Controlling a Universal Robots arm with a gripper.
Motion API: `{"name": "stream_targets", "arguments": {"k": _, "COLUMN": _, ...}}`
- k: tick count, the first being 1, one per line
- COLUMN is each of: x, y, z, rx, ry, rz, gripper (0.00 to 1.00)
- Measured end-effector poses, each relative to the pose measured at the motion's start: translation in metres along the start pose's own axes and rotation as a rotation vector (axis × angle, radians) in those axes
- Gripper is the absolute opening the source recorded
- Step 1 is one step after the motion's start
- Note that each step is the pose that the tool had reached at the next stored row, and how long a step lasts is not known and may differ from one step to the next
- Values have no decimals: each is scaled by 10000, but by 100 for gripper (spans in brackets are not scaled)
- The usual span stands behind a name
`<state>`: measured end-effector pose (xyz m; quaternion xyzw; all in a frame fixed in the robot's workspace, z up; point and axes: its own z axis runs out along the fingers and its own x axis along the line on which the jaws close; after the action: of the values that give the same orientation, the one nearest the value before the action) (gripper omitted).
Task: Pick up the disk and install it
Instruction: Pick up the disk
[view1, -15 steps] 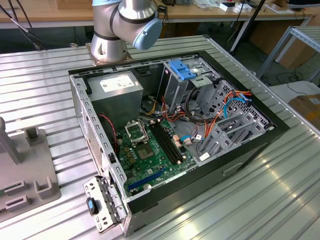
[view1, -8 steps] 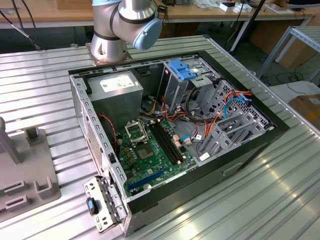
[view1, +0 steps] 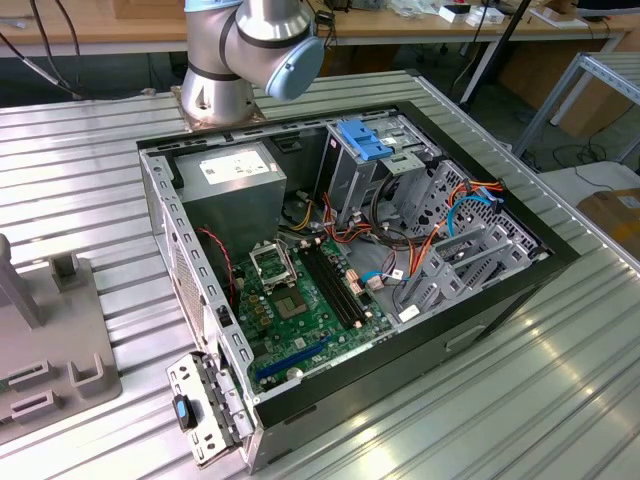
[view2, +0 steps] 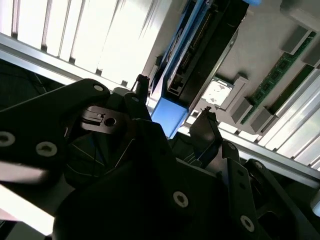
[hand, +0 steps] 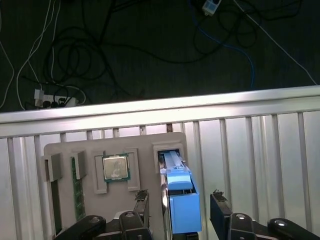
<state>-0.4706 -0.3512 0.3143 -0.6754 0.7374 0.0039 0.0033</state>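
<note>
Straddling the disk, the gripper stands part open and holds nothing; in the first wrist view one dark finger sits on each side of the blue end tab, with a narrow gap showing on both sides. Disk: dark-grey body with blue rails, standing on edge in a slot of the grey holder, tab end toward the gripper. Second wrist view, same item: disk runs away from the gripper, its blue tab lying between the two fingertips, apart from both. Holder contents, besides the disk: one chip in a square recess just beside the disk slot, and one green memory stick in a groove farther along. Holder rests on the ribbed metal table. Exterior view: arm mounted behind an open computer case lying on its side, board exposed, upright metal cage with a blue latch inside; holder at the exterior view's left, well apart from the case.
</note>
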Motion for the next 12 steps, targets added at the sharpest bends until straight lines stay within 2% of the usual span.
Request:
{"name": "stream_targets", "arguments": {"k": 8, "x": -9, "y": -5, "z": 18, "rx": -2, "ry": 2, "rz": -221, "gripper": 60}}
{"name": "stream_targets", "arguments": {"k": 9, "x": -8, "y": 52, "z": 22, "rx": 180, "ry": 69, "rz": -225, "gripper": 60}}
{"name": "stream_targets", "arguments": {"k": 10, "x": -8, "y": 52, "z": 27, "rx": 293, "ry": 156, "rz": -227, "gripper": 60}}
{"name": "stream_targets", "arguments": {"k": 11, "x": -7, "y": 52, "z": 28, "rx": 323, "ry": 217, "rz": -229, "gripper": 60}}
{"name": "stream_targets", "arguments": {"k": 12, "x": -27, "y": 54, "z": 28, "rx": 322, "ry": 219, "rz": -227, "gripper": 60}}
